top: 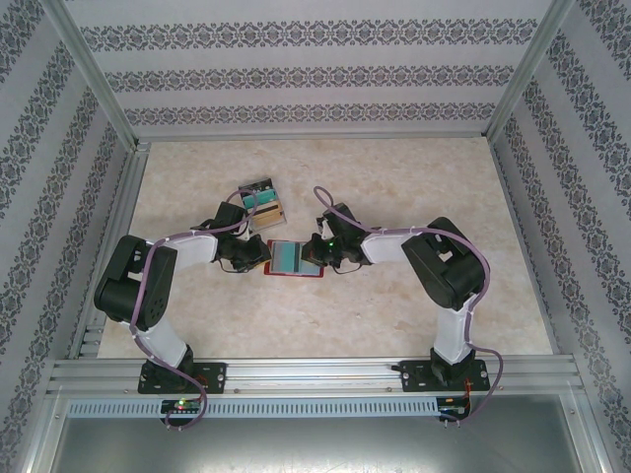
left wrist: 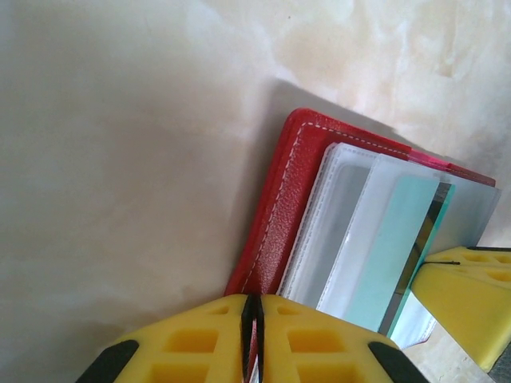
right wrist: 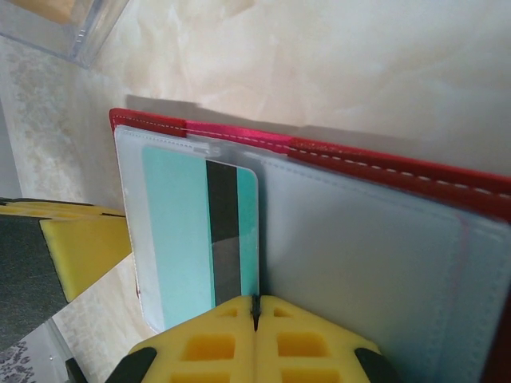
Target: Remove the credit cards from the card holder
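Card holder (top: 296, 259), red, open on the table (top: 424, 177): left gripper (left wrist: 251, 311) pinched shut on its cover (left wrist: 275, 211) edge, right gripper (right wrist: 255, 307) closed on the teal card (right wrist: 180, 231); best drawn straight out along the sleeve (right wrist: 130, 239), cover pinned flat.

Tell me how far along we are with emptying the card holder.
Partly done: a pile of cards lies beyond the open card holder. In hand: the left end effector clamps its red edge; the right end effector pinches a teal card sitting in a clear sleeve. Left: pulling that card out.
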You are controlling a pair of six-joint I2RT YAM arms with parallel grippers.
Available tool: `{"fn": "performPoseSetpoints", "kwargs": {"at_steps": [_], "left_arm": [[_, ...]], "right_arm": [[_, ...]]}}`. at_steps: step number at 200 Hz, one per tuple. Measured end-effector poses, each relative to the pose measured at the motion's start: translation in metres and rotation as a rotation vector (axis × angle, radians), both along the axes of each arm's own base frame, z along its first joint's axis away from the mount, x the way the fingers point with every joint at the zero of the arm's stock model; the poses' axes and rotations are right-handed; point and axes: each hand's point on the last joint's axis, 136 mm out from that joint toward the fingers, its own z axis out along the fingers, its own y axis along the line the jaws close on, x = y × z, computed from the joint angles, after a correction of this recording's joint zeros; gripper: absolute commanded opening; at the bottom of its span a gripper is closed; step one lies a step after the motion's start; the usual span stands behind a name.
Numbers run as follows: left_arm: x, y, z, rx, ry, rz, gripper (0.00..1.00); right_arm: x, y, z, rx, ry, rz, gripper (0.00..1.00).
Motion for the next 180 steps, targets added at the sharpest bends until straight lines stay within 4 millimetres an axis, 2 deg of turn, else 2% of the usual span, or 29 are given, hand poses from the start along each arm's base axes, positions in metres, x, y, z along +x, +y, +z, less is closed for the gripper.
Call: {"fn": "performPoseSetpoints", "kwargs": {"at_steps": [60, 90, 107, 134, 155, 180], "left_arm": [[-0.003, 0.003, 0.004, 0.027, 0.014, -0.010, 0.19], [-0.005, 0.003, 0.015, 0.039, 0.006, -0.020, 0.19], [-0.002, -0.006, 0.023, 0.025, -0.014, -0.044, 0.18], [-0.005, -0.032, 0.031, -0.001, -0.033, -0.114, 0.18], [-0.008, -0.047, 0.024, -0.007, -0.024, -0.154, 0.17], [-0.013, -0.047, 0.007, 0.008, 0.021, -0.160, 0.15]], "right_arm": [[-0.002, -0.008, 0.001, 0.002, 0.007, -0.009, 0.00], [-0.002, -0.008, 0.001, 0.001, 0.007, -0.006, 0.00], [-0.002, -0.008, 0.001, 0.000, 0.007, -0.006, 0.00], [-0.002, -0.008, 0.001, 0.000, 0.007, -0.006, 0.00], [-0.002, -0.008, 0.001, 0.000, 0.007, -0.006, 0.04], [-0.002, -0.008, 0.001, 0.000, 0.008, -0.007, 0.16]]}}
